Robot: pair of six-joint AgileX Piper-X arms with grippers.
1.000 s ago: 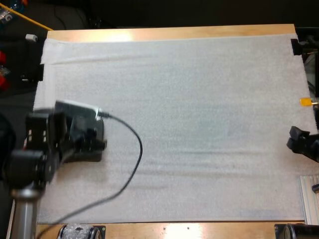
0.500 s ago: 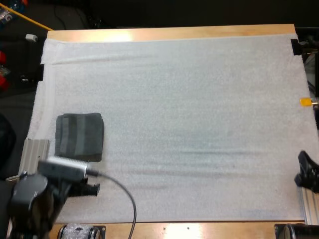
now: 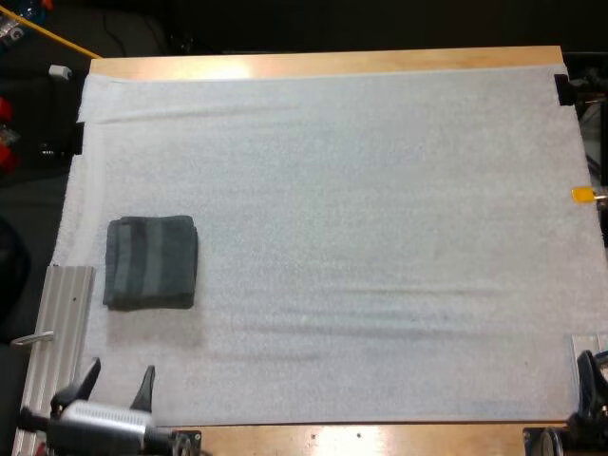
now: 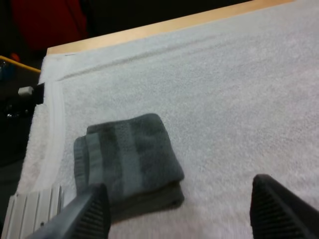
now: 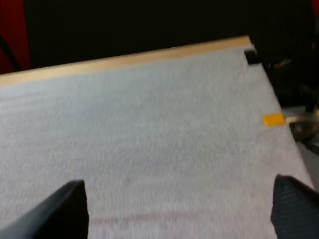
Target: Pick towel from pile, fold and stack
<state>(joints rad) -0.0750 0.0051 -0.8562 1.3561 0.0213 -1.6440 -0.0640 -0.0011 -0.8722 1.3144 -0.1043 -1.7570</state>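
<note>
On the left side of the white mat (image 3: 380, 237), about midway between its near and far edges, item 1: a dark grey-green towel (image 3: 150, 262), folded into a neat squarish block, lying flat, with its folded layers showing along the near side.

Task status, as I judged it: picking and folding looked done for this 1 towel, and it lay set down where a stack would begin. Towels counted on the mat: 1. Stacking a 2nd towel on it was not yet done, and I could not tell whether more towels were to come.

Item 2: my left gripper (image 3: 116, 384), at the near left corner of the mat, just right of a ribbed metal plate (image 3: 62, 313). Its 2 fingers stood wide apart, released, grasping nothing and touching nothing; the towel lay beyond them, well clear.

Item 3: my right gripper (image 5: 179, 204), at the near right edge of the mat. Its 2 fingers also stood wide apart, released, over bare mat, holding nothing.
</note>
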